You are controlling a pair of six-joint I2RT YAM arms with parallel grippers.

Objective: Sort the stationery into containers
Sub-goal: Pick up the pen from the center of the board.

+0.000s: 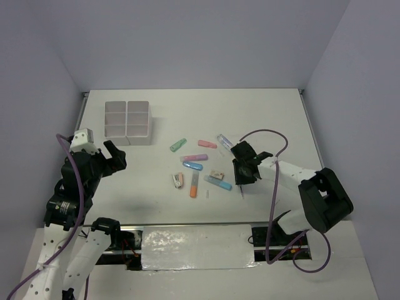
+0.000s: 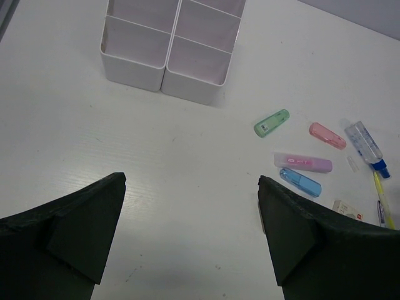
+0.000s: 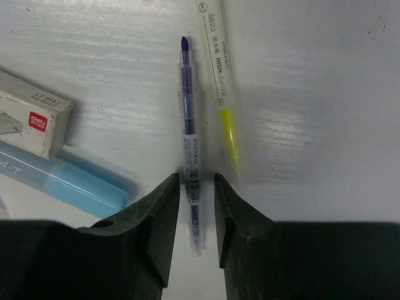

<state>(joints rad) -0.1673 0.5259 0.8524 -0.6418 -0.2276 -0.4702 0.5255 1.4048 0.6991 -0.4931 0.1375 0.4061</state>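
Observation:
The stationery lies scattered mid-table: a green stick (image 1: 178,145), a pink one (image 1: 207,144), an orange one (image 1: 194,185) and several more. My right gripper (image 3: 197,181) is down over a thin purple pen (image 3: 189,125). Its narrowly open jaws straddle the pen's rear end, with a small gap on each side. A yellow highlighter (image 3: 219,69) lies just right of the pen. The containers (image 1: 128,122), a whitish 2x3 box block, stand at the far left. My left gripper (image 2: 190,181) hovers wide open over bare table short of the containers (image 2: 131,69), holding nothing.
A light blue stick (image 3: 69,181) and a small white box (image 3: 31,122) lie just left of the right gripper. A clear blue-capped bottle (image 2: 365,140) lies beyond the pink stick (image 2: 327,135). Grey walls close in the table on three sides.

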